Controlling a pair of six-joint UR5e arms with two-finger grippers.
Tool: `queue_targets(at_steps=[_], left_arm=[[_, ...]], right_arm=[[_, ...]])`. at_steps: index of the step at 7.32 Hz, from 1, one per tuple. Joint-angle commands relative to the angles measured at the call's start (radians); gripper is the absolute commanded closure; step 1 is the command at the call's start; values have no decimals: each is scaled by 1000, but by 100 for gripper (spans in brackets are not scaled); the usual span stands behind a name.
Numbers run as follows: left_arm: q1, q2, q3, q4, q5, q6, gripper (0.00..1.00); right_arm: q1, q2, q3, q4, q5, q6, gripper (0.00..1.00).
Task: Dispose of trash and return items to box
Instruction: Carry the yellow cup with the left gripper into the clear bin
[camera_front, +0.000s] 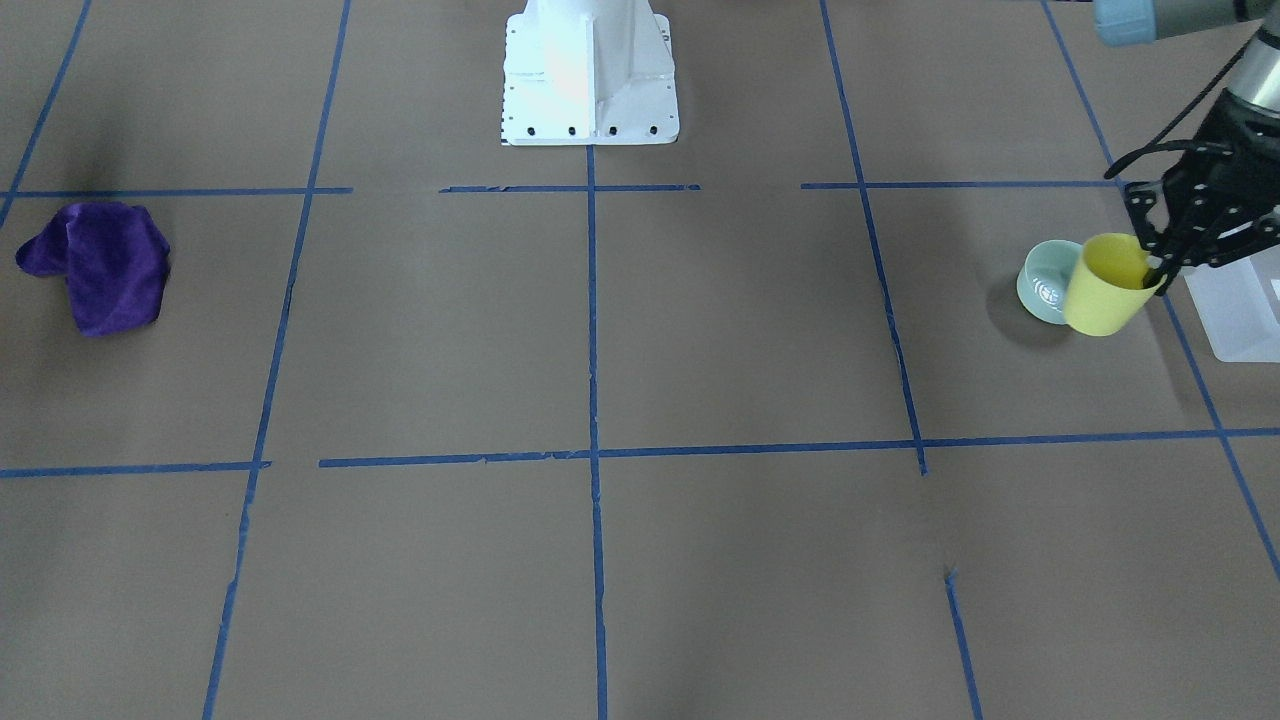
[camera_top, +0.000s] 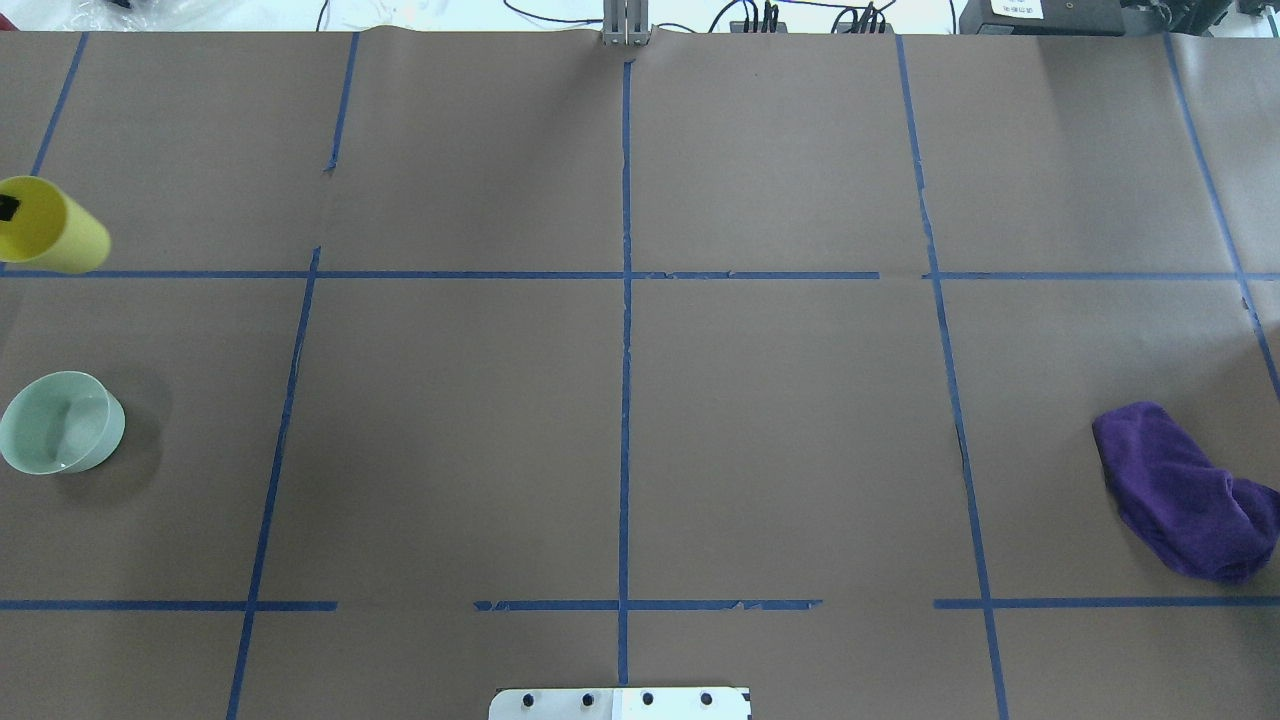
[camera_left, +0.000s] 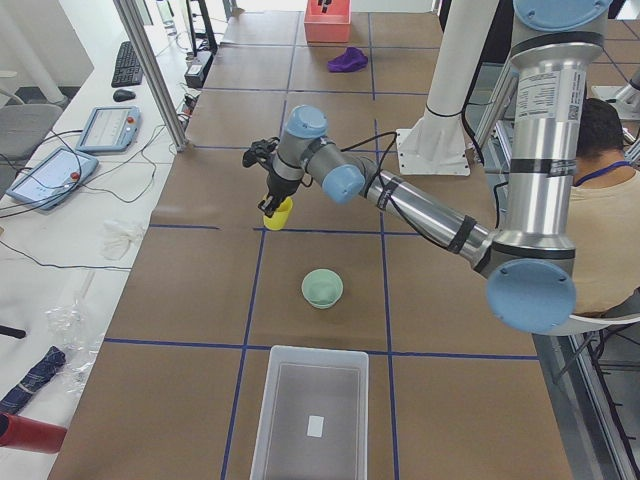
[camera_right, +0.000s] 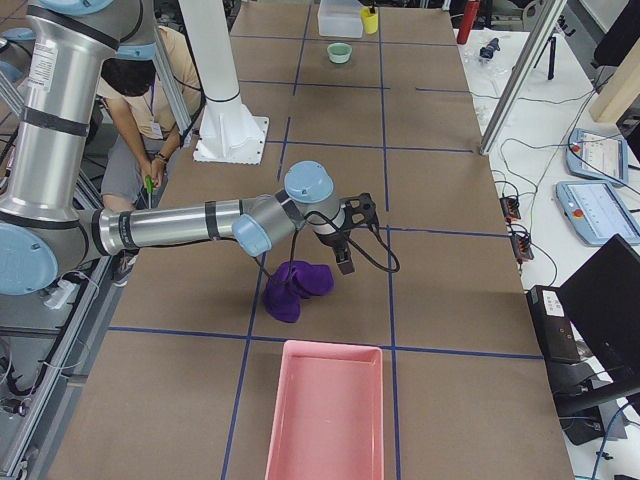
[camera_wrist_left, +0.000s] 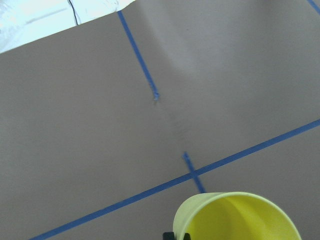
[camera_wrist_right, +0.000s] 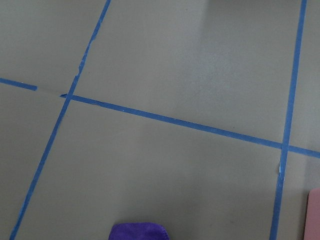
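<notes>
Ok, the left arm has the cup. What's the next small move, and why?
Probably carry the left gripper over the box, and only then open it. It pinches the cup by the rim, tilted and apparently lifted, and the box lies beyond the bowl from it.

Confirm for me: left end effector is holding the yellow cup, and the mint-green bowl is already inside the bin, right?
Not quite. The mint-green bowl sits on the table, outside the translucent bin, as exterior left shows. The left end effector does hold the yellow cup.
</notes>
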Motion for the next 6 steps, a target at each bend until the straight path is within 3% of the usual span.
queue_targets(at_steps=[1,2,4,6], left_arm=[[-248,114,100,-1,-87,447,100],[-346,118,189,-1,-87,617,100],[-420,139,312,-20,-87,815,100],[-420,209,409,-226,-90,805,100]], right_arm=[[-5,1,0,2,-4,-1,0],[-9,1,-1,2,-5,-1,0],[-9,1,-1,2,-5,-1,0],[-9,1,-1,2,-5,-1,0]])
